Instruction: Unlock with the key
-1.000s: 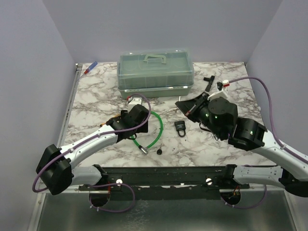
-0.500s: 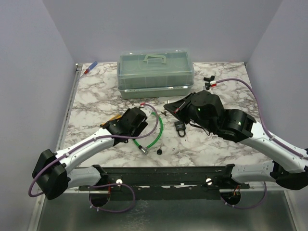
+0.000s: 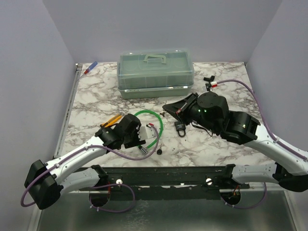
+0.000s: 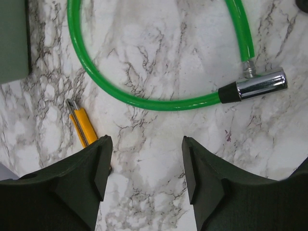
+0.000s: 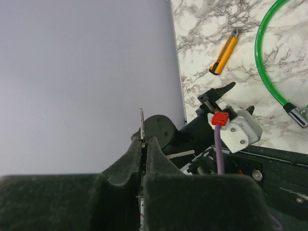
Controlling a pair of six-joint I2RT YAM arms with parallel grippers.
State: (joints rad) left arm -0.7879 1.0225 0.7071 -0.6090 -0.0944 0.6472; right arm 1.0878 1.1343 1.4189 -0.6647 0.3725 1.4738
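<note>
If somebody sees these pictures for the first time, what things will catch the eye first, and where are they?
The bright green cable lock loops on the marble table at the centre, with the open left gripper close beside it. Behind it, at the far edge, stands a large pale green plastic box. A small black padlock lies beside the shut right gripper, which pinches a thin silver key.

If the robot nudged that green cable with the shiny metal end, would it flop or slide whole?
Probably flop: the green cable lies in a loose curve, so it looks bendy. Its chrome end looks round, so it might roll on the smooth marble table.
</note>
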